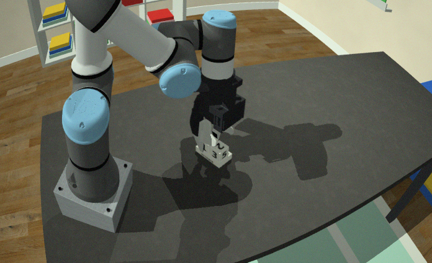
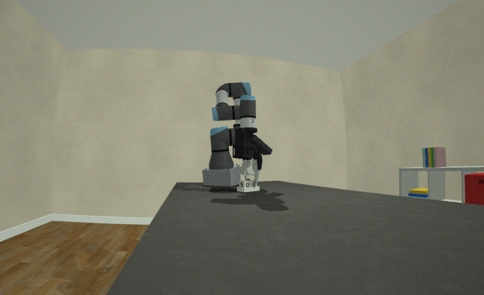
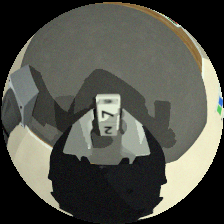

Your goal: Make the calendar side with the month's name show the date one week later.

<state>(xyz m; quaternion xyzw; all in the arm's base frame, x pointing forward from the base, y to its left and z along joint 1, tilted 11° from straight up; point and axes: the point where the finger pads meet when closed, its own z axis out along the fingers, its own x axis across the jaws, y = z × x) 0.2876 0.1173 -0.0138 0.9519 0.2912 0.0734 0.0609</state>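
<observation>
The little white calendar [image 1: 213, 153] sits mid-table on the dark table [image 1: 309, 98], two cubes in its tray, the near cube [image 1: 220, 152] showing 2, 3 and 5, while the gripper [image 1: 215, 138] is down over them, though whether it's clamped on one I can't tell.

Top view looks down obliquely and near, exterior sits low and far, wrist looks down; all share the table [image 1: 309, 98].
</observation>
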